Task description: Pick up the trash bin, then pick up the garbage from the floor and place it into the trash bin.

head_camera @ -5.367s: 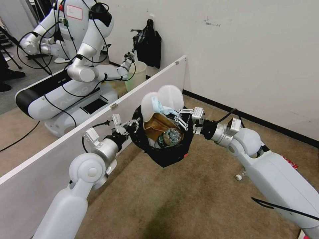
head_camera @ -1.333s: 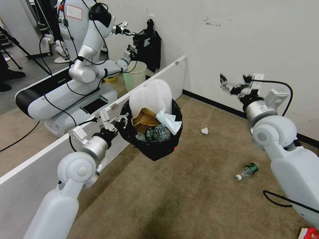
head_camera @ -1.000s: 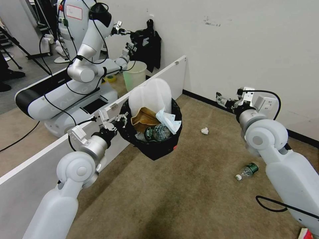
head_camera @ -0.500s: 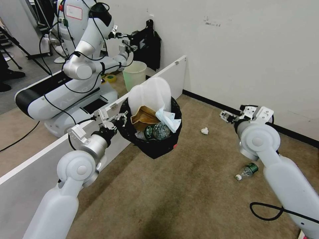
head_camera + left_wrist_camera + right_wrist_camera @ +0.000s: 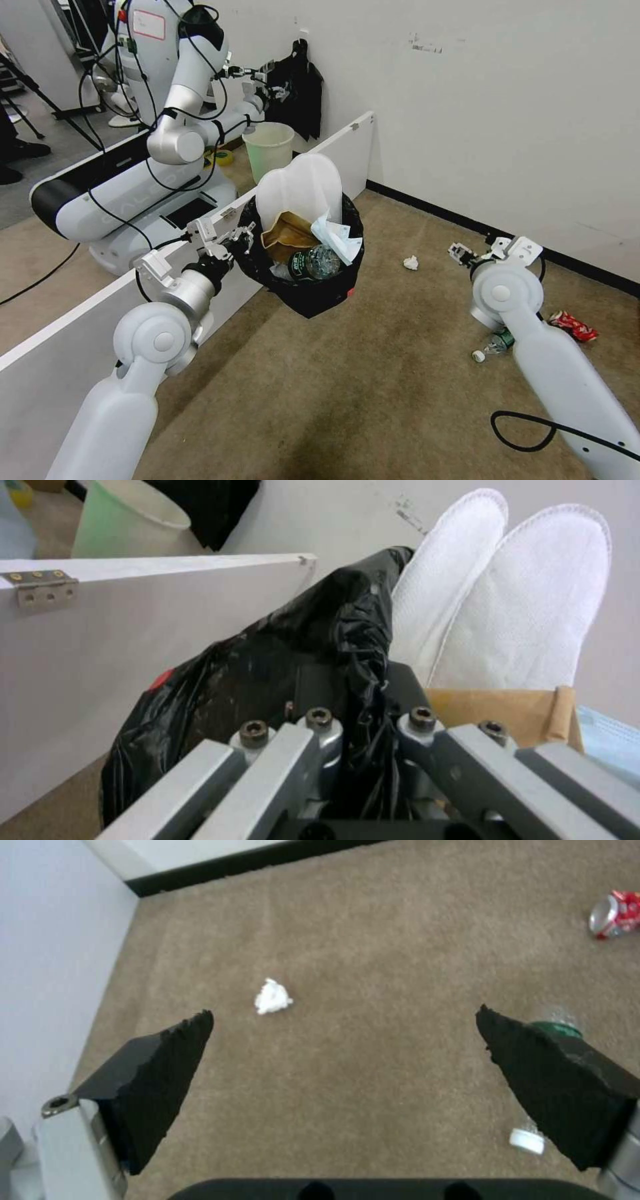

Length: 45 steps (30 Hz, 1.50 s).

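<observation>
At eleven o'clock the left gripper (image 5: 235, 241) pinches the bag-lined rim of the trash bin (image 5: 313, 293), held off the carpet (image 5: 373, 393). At three o'clock the right gripper (image 5: 460, 254) hangs wide open and empty, perhaps above the bottle (image 5: 557, 1026); the paper wad (image 5: 411, 263) lies farther off, around one o'clock.

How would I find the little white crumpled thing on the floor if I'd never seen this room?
Start at the white wall with the black baseboard and look down onto the beige carpet just in front of it. The paper wad lies alone there, between the held trash bin and the right end effector. Unlike the bottle and red can, it is white and crumpled.
</observation>
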Motion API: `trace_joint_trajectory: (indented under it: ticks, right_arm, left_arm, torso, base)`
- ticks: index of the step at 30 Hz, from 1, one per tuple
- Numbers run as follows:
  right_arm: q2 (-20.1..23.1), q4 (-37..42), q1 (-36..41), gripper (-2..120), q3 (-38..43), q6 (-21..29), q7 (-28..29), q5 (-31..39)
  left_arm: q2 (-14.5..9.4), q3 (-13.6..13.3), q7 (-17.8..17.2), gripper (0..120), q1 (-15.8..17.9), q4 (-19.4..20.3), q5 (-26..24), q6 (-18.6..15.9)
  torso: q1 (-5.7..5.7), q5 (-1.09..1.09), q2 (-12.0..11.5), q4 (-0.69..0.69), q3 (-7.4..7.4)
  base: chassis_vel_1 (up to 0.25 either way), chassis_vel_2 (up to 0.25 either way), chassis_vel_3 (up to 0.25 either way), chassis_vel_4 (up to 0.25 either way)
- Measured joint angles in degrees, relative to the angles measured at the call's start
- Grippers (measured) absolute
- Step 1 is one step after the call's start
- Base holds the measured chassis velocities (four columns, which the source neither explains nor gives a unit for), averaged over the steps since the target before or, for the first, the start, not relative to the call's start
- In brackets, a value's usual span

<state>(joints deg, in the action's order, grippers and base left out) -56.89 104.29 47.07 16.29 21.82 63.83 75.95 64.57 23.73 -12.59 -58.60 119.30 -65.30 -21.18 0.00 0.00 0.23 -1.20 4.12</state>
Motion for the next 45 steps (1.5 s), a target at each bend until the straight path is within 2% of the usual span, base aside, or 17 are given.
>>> trace_joint_trajectory:
  ticks: [26, 36, 45]
  right_arm:
    - [-5.4, -13.1, 5.4, 100, 1.4, -3.6, -3.1, -5.2]
    - [-6.1, -18.5, 6.0, 100, 2.2, -4.6, -6.9, -6.9]
    - [-5.9, -24.0, 2.9, 100, 2.2, -5.5, -11.8, -8.2]
  left_arm:
    - [-0.1, 0.3, 0.1, 3, -0.9, 0.8, 0.1, 0.1]
    - [-0.3, 0.5, 0.1, 3, -1.9, 1.5, 0.2, 0.1]
    - [-0.5, 0.6, 0.1, 3, -2.3, 1.9, 0.3, 0.1]
  torso:
    - [0.0, 0.01, 0.0, 0.0, 0.0]
    - [0.0, 0.01, 0.0, 0.0, 0.0]
    - [0.0, 0.0, 0.0, 0.0, 0.0]
  base:
    - [0.0, 0.0, 0.0, 0.0]
    - [0.0, 0.0, 0.0, 0.0]
    - [0.0, 0.0, 0.0, 0.0]
